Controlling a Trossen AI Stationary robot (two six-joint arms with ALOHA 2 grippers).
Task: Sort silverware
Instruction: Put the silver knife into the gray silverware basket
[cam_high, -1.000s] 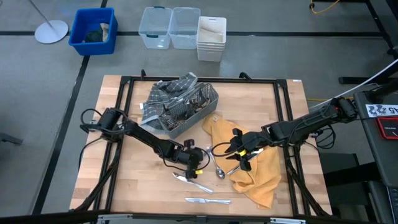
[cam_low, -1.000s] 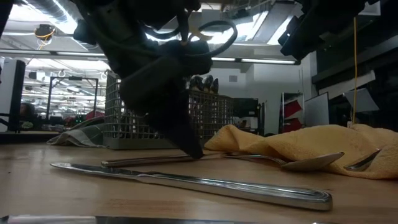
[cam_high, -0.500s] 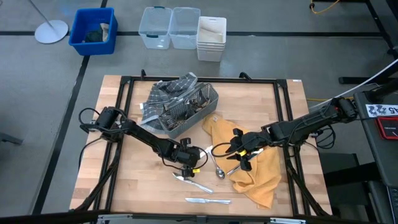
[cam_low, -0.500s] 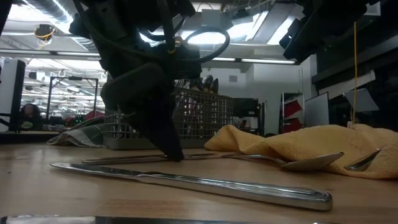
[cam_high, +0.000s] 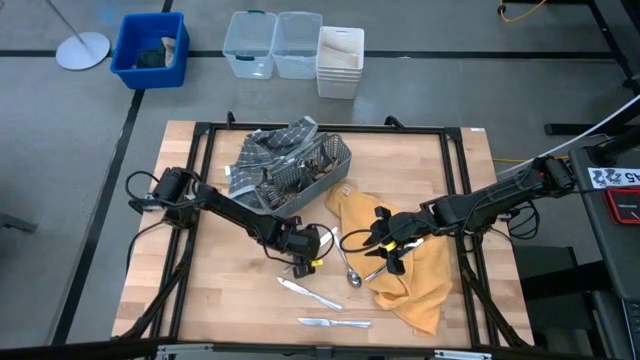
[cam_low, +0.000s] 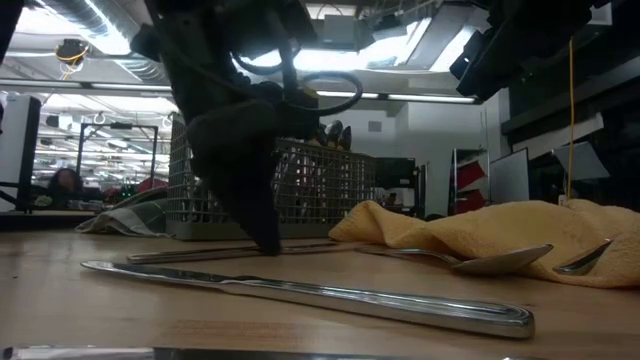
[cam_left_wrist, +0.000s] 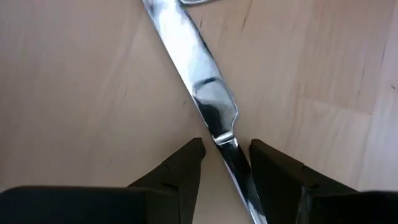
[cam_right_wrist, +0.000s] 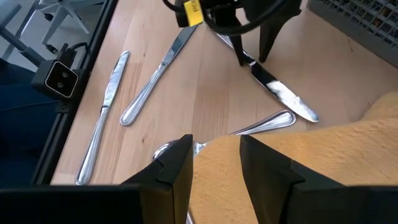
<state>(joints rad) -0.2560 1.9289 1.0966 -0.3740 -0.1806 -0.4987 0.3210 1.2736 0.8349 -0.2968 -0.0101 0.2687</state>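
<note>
My left gripper (cam_left_wrist: 227, 152) stands open and points steeply down, one finger on each side of a silver knife (cam_left_wrist: 186, 56) that lies flat on the table, about where blade meets handle. From the right wrist view the same knife (cam_right_wrist: 277, 93) shows below that gripper (cam_right_wrist: 252, 53). Two more knives (cam_high: 310, 294) (cam_high: 335, 322) and a spoon (cam_high: 351, 272) lie nearby on the wood. My right gripper (cam_high: 385, 256) hovers open over the yellow cloth (cam_high: 410, 280), holding nothing. My left gripper has its fingertips (cam_left_wrist: 189, 158) down at the table on either side of the knife about where its blade meets its handle, coming from above and standing across the knife. I cannot tell whether they touch the knife. The knife lies flat on the wood.
A grey wire caddy (cam_high: 300, 178) with more silverware stands at the far middle, on a chequered cloth (cam_high: 262, 150). A spoon (cam_low: 490, 262) rests at the yellow cloth's edge. A black frame (cam_high: 200, 200) borders the table. Bare wood lies at the near left.
My left gripper has gone a little toward the table's left edge and far side, the knife shifting with it, and it has tipped and rolled at the wrist. Its fingers have stayed open.
</note>
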